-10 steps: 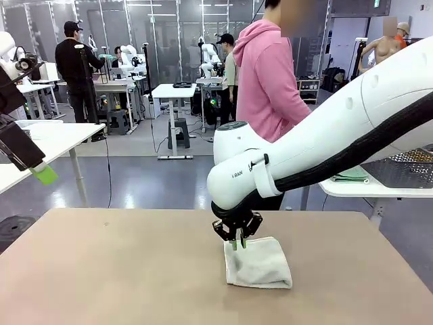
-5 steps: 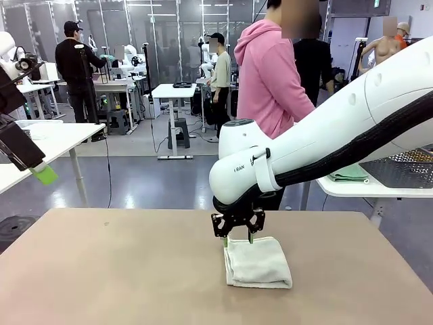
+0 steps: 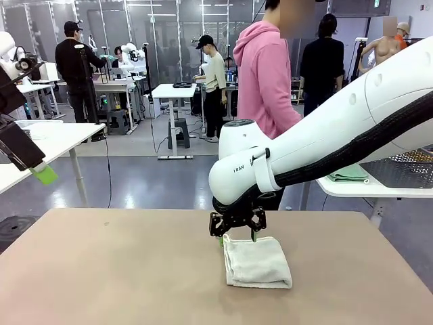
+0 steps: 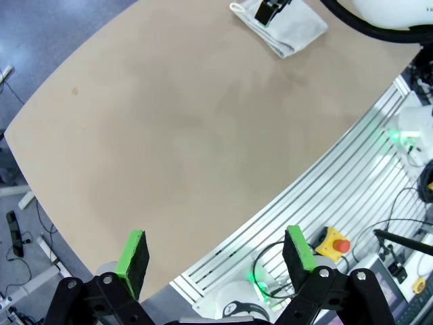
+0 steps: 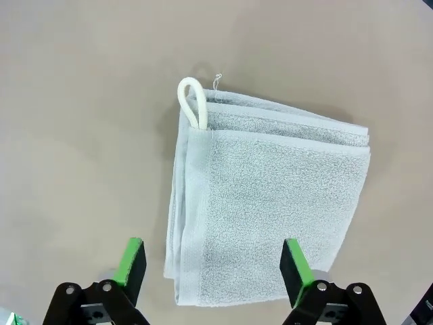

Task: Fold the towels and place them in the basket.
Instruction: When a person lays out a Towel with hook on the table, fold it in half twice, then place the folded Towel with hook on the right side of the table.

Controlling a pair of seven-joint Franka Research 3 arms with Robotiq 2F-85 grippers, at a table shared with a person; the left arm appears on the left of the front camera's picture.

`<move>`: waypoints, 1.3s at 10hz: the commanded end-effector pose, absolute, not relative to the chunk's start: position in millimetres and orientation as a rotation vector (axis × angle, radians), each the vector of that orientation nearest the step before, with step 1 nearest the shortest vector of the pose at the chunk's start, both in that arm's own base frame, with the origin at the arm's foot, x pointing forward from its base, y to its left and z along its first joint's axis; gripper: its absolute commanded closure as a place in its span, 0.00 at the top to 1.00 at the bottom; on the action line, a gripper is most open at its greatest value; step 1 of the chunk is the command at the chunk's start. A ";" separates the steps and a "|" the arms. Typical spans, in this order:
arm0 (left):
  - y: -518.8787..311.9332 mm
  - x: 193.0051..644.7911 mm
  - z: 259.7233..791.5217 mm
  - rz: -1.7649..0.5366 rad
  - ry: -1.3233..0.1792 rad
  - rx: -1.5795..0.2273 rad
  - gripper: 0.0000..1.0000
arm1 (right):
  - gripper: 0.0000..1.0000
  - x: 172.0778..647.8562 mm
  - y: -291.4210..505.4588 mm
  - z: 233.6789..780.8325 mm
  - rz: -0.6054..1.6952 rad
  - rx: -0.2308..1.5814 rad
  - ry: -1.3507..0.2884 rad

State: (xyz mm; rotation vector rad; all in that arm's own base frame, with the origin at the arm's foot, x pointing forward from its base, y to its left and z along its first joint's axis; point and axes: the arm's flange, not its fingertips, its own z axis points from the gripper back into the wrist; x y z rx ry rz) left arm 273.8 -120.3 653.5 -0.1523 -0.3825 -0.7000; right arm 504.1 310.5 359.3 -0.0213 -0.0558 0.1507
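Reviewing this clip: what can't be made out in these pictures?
- Basket: front view, cut off by the right edge and partly behind the right arm; contents can't be told.
- Towel: left wrist view, cut by the top edge, one corner behind the right gripper.
- Towel's layers: right wrist view, stacked edges too fine to count.

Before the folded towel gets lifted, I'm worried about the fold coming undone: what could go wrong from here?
1. The right pincer hovers open over one end of the towel. Catching only the top layers might let the fold fall open.
2. The loop sticks out at a corner and could snag on something.
3. The basket sits on a side table off to the right, so a loosely held towel may droop or drop on the way.
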 end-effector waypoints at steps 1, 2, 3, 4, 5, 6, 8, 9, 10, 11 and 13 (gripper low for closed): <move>-120.5 274.8 653.0 -0.703 -0.400 -0.149 1.00 | 1.00 505.9 311.2 359.6 0.152 -0.036 -0.059; -120.5 274.8 653.0 -0.703 -0.400 -0.149 1.00 | 1.00 505.9 311.2 359.6 0.152 -0.036 -0.059; -120.5 274.8 653.0 -0.703 -0.400 -0.149 1.00 | 1.00 505.9 311.2 359.6 0.152 -0.036 -0.059; -120.5 274.8 653.0 -0.703 -0.400 -0.149 1.00 | 1.00 505.9 311.2 359.6 0.152 -0.036 -0.059; -120.5 274.8 653.0 -0.703 -0.400 -0.149 1.00 | 1.00 505.9 311.2 359.6 0.152 -0.036 -0.059; -120.5 274.8 653.0 -0.703 -0.400 -0.149 1.00 | 1.00 505.9 311.2 359.6 0.152 -0.036 -0.059; -120.5 274.8 653.0 -0.703 -0.400 -0.149 1.00 | 1.00 505.9 311.2 359.6 0.152 -0.036 -0.059; -120.5 274.8 653.0 -0.703 -0.400 -0.149 1.00 | 1.00 505.9 311.2 359.6 0.152 -0.036 -0.059; -120.5 274.8 653.0 -0.703 -0.400 -0.149 1.00 | 1.00 505.9 311.2 359.6 0.152 -0.036 -0.059; -120.5 274.8 653.0 -0.703 -0.400 -0.149 1.00 | 1.00 505.9 311.2 359.6 0.152 -0.036 -0.059; -120.5 274.8 653.0 -0.703 -0.400 -0.149 1.00 | 1.00 505.9 311.2 359.6 0.152 -0.036 -0.059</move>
